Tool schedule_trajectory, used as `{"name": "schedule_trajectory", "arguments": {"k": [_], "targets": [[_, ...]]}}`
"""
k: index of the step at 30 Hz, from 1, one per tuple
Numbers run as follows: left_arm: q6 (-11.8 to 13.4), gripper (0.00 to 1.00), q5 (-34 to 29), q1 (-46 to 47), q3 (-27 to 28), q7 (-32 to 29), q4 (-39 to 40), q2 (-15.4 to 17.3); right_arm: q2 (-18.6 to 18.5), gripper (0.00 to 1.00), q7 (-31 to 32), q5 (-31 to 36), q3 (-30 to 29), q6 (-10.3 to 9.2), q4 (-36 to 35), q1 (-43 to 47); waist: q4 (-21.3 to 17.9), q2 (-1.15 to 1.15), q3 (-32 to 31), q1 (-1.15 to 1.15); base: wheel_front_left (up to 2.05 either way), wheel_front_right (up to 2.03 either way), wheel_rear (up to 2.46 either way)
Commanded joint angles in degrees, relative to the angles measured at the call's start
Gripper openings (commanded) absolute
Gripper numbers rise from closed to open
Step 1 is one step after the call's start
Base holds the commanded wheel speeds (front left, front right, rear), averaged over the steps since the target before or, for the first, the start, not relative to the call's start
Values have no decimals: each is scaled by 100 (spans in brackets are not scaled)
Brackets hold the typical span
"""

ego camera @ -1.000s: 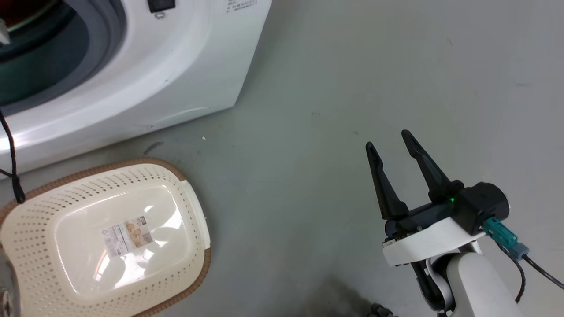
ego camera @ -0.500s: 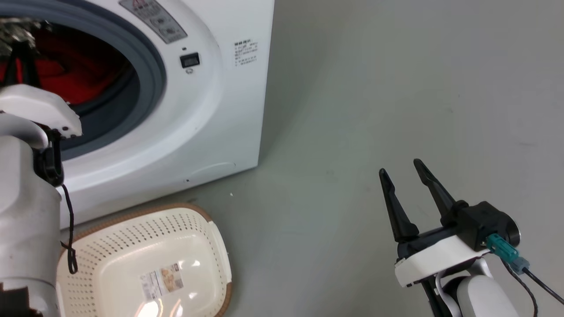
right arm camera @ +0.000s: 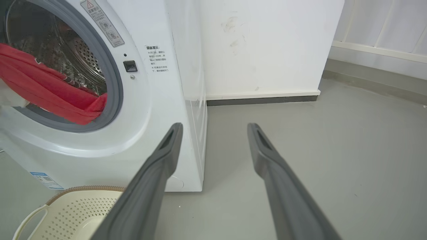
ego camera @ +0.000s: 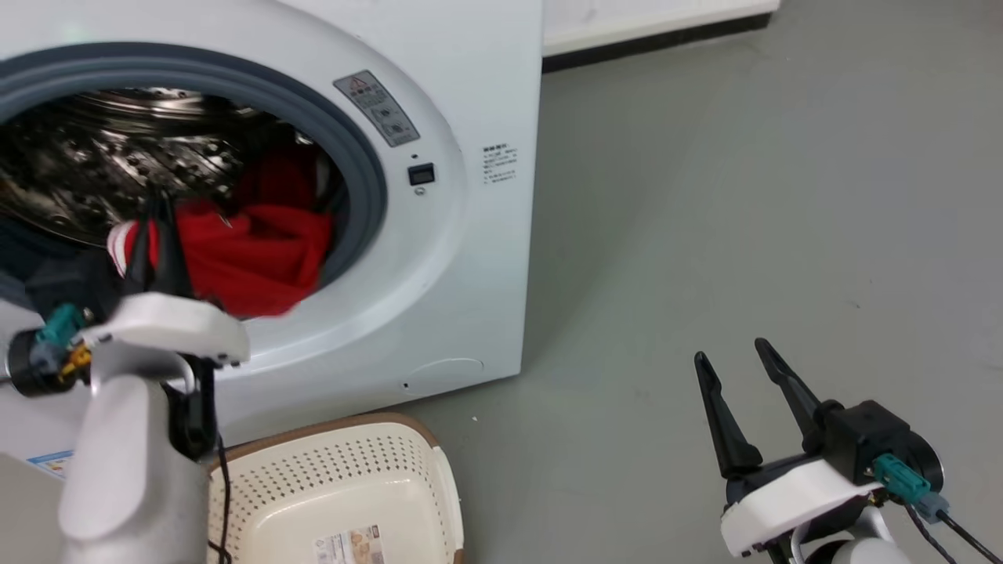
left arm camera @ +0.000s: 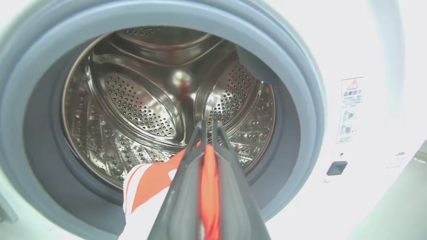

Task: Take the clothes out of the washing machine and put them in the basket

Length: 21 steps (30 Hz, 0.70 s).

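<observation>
Your left pincer (left arm camera: 208,130), clamped on the red jersey (ego camera: 251,258) at the washer (ego camera: 470,274) mouth, is nearer the basket (ego camera: 337,427) below that mouth than your right pincer (ego camera: 729,351), which stands apart.

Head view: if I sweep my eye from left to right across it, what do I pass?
Left gripper → red jersey, which it grips → grey gasket, right rim → small black latch → grey floor → right gripper, open.
</observation>
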State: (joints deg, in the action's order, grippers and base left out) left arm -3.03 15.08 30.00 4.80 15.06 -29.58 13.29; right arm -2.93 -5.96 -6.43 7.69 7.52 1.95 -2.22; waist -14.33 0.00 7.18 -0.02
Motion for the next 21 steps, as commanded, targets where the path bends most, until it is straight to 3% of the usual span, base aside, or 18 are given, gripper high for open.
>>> {"name": "schedule_trajectory", "arguments": {"k": [1, 12, 19, 21], "targets": [[1, 0, -25, -225, 44, 16, 210, -100, 10, 100, 26, 55, -34, -6, -46, 96, 185, 0, -196, 2, 0, 0, 0], [3, 0, -89, -2272, -74, 15, 1815, -815, 10, 100, 248, 125, -147, -6, -267, 478, 656, 0, -619, 2, 0, 0, 0], [92, 0, 169, -3041, -388, -22, 1635, -983, 10, 100, 346, 113, -113, -6, -434, 434, 826, 0, -422, 2, 0, 0, 0], [114, 0, 334, -3199, -628, -32, 1143, -1013, 10, 100, 368, 80, -83, -6, -457, 318, 828, 0, -171, 2, 0, 0, 0]]}}
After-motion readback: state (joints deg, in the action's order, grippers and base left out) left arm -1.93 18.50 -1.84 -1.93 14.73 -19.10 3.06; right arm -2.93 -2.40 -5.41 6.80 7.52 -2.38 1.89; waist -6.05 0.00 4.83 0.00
